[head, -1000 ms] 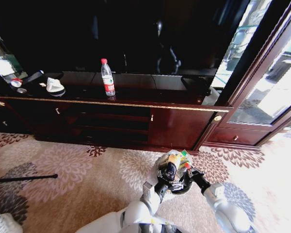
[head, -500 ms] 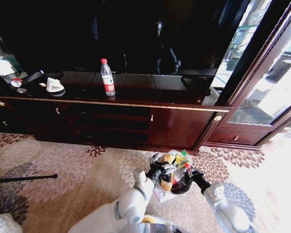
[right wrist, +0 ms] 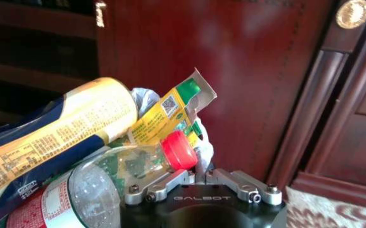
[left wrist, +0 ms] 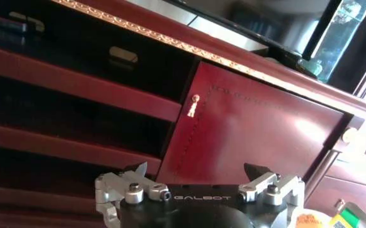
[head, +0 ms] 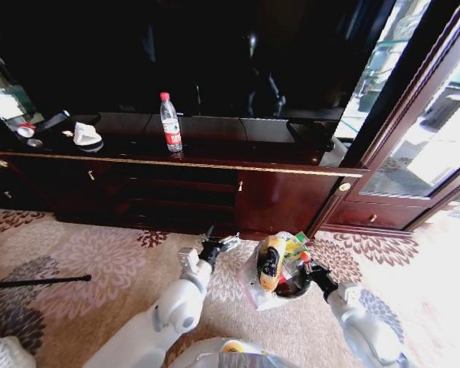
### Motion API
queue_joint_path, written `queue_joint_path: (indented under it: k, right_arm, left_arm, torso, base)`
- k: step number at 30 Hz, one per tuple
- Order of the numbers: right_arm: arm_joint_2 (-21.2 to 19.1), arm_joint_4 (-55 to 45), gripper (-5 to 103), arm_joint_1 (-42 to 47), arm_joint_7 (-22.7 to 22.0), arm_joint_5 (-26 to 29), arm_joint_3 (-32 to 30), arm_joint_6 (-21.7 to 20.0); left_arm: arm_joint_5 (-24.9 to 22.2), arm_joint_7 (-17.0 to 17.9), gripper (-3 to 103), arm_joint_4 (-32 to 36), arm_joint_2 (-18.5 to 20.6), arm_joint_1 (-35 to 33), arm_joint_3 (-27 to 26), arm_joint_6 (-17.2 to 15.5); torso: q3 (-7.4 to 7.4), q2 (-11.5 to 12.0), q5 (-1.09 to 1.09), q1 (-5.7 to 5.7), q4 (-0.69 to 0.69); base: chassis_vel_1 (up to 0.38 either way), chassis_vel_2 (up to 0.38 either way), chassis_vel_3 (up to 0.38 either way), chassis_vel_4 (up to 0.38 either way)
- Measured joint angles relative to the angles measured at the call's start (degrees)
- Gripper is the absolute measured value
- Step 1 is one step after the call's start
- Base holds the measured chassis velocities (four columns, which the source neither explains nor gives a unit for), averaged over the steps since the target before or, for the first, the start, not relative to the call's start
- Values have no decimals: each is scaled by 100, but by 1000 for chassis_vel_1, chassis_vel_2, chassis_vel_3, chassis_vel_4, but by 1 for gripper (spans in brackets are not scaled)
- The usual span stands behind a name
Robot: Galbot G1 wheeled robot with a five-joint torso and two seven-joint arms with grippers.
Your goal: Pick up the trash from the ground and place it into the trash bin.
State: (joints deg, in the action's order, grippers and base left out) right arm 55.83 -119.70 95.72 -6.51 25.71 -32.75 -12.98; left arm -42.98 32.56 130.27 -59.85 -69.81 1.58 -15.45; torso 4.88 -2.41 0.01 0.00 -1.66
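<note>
We see the trash bin (head: 280, 287) standing on the patterned carpet (head: 100, 268) in front of the dark red cabinet (head: 280, 201), its pale liner bag stuffed full. A yellow and blue bottle (head: 269, 262) leans out of the top, with a green and yellow wrapper (head: 294, 245) beside it and a clear plastic bottle with a red cap (right wrist: 132, 166) lying against them. Our right pincer (head: 313, 274) sits at the bin's rim on the right side; in the right wrist view its fingers (right wrist: 160, 185) are drawn narrow against the rim and liner, just under the red cap. Our left pincer (head: 217, 244) is raised to the left of the bin, apart from it, spread wide and carrying nothing, facing the cabinet door; in the left wrist view its fingertips (left wrist: 135, 170) stand well apart. Up on the cabinet's counter (head: 215, 146) a water bottle with a red cap (head: 169, 123) stands upright.
</note>
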Motion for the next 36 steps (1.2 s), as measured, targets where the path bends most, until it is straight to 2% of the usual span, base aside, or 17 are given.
queue_joint_path:
  k: [5,6,8,9,11,12,13,16,19,25,29,36]
  right_arm:
    - [-22,-47,2,-95,-417,277,-98,-382]
    - [-30,-88,2,-141,-611,431,-163,-572]
    - [-33,-110,2,-163,-723,521,-208,-664]
    - [-25,-148,2,-195,-974,741,-381,-824]
    - [2,-170,2,-192,-1066,849,-562,-912]
    - [49,-186,2,-156,-1134,957,-792,-974]
    - [49,-186,2,-156,-1134,957,-792,-974]
    - [187,-205,2,-28,-1153,1126,-1328,-1176]
    - [245,-205,2,33,-1118,1221,-1580,-1310]
    - [291,-221,2,39,-1091,1256,-1654,-1302]
    - [295,-302,2,50,-1113,1286,-1699,-1269]
    - [378,-299,2,206,-967,1201,-1825,-1137]
  left_arm:
    - [152,-162,100,150,-93,-306,-179,-112]
    - [294,-215,100,174,-145,-426,-247,-140]
    - [411,-250,100,176,-168,-490,-284,-155]
    - [670,-438,100,159,-189,-638,-420,-170]
    - [867,-655,100,101,-152,-750,-549,-166]
    - [1120,-908,100,22,-24,-842,-635,-139]
    - [1120,-908,100,22,-24,-842,-635,-139]
    - [1409,-1219,100,-71,217,-908,-673,-55]
    - [1482,-1304,100,-29,273,-976,-672,-52]
    - [1553,-1337,100,79,274,-1080,-615,3]
    - [1576,-1258,100,60,285,-1043,-477,51]
    - [1605,-1101,100,62,167,-933,-214,-133]
  torso:
    - [0,0,0,0,0]
    - [0,0,0,0,-1]
    - [0,0,-1,0,-2]
    - [0,0,-2,0,-2]
    - [0,0,-1,0,-1]
    - [0,0,0,0,-2]
    - [0,0,0,0,-2]
    - [0,0,-3,0,2]
    - [0,0,-2,0,3]
    - [0,0,-1,0,-2]
    - [0,0,-1,0,-2]
    - [0,0,-1,0,1]
  base:
    - [0,0,0,0]
    - [0,0,0,0]
    - [0,0,0,0]
    - [0,0,0,0]
    - [0,0,0,0]
    - [0,0,0,0]
    - [0,0,0,0]
    - [0,0,0,0]
    - [0,0,0,0]
    - [0,0,0,0]
    - [0,0,0,0]
    - [0,0,0,0]
